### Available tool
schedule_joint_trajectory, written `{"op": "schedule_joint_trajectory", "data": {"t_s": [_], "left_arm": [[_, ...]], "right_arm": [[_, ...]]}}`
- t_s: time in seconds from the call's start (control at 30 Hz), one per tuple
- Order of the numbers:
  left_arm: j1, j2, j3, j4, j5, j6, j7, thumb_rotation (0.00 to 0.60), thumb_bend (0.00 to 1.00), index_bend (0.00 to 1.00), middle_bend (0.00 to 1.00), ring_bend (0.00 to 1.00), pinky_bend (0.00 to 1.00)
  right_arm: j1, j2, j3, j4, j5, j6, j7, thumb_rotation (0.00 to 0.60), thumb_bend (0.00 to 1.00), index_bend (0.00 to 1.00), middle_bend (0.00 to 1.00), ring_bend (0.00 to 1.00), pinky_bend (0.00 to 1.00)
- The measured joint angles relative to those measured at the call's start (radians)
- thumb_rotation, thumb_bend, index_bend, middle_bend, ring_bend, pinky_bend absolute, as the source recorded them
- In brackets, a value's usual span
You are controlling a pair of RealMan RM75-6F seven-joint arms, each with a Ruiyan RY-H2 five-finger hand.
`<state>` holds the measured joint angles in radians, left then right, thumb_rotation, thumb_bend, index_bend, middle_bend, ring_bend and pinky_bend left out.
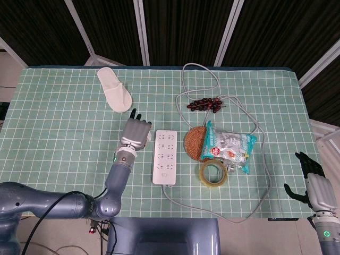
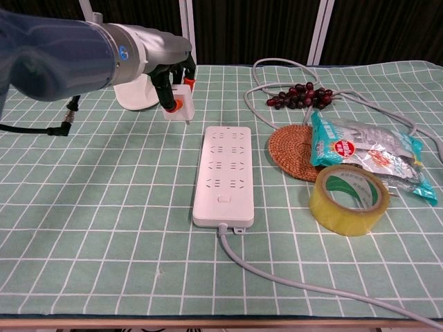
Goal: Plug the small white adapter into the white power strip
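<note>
Gripping the small white adapter (image 2: 181,104) between its dark fingers, the left robot hand (image 2: 173,76) was seen in the upper left of the chest view, raised off the worktop (image 2: 90,228). The adapter was held clear of the green checked cloth, just beyond the far left corner of the white power strip (image 2: 223,174) and not yet over any socket. In the head view the same robot hand (image 1: 136,133) lay immediately to the left of the strip (image 1: 165,156), near its upper end, with the adapter hidden beneath it.

The strip's long axis ran from the near edge of the worktop towards the far edge, its cable leaving the near end, and its rows of sockets faced upward. From the held adapter, the nearest sockets therefore lay to the right and slightly towards the bottom of the frame. Whether the prongs pointed straight down could not be told.

The right robot hand (image 1: 314,183) was seen only at the lower right of the head view, off the cloth and well apart from the strip, fingers spread and nothing held. The left arm was judged plainly the nearer for the insertion.
</note>
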<state>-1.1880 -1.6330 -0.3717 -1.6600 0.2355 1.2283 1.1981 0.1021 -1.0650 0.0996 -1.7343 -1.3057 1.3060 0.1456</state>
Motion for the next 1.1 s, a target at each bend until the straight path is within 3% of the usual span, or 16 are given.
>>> {"op": "schedule_joint_trajectory", "data": {"t_s": [0.13,0.33,1.1], "left_arm": [[-0.088,-0.034,-0.025,0.023,-0.123,0.043,0.108,0.6,0.59,0.69,0.7,0.17,0.0],[-0.173,-0.095,-0.047,0.092,-0.208,0.074,0.198,0.6,0.59,0.7,0.71,0.17,0.0],[-0.242,-0.231,-0.057,0.253,-0.232,0.069,0.239,0.6,0.59,0.7,0.72,0.18,0.0]], "right_arm": [[0.001,0.002,0.0,0.0,0.001,-0.003,0.007,0.6,0.39,0.0,0.0,0.0,0.0],[0.001,0.003,0.001,0.001,0.003,-0.007,0.014,0.6,0.39,0.0,0.0,0.0,0.0],[0.004,0.012,0.002,-0.006,0.011,-0.024,0.041,0.6,0.39,0.0,0.0,0.0,0.0]]}}
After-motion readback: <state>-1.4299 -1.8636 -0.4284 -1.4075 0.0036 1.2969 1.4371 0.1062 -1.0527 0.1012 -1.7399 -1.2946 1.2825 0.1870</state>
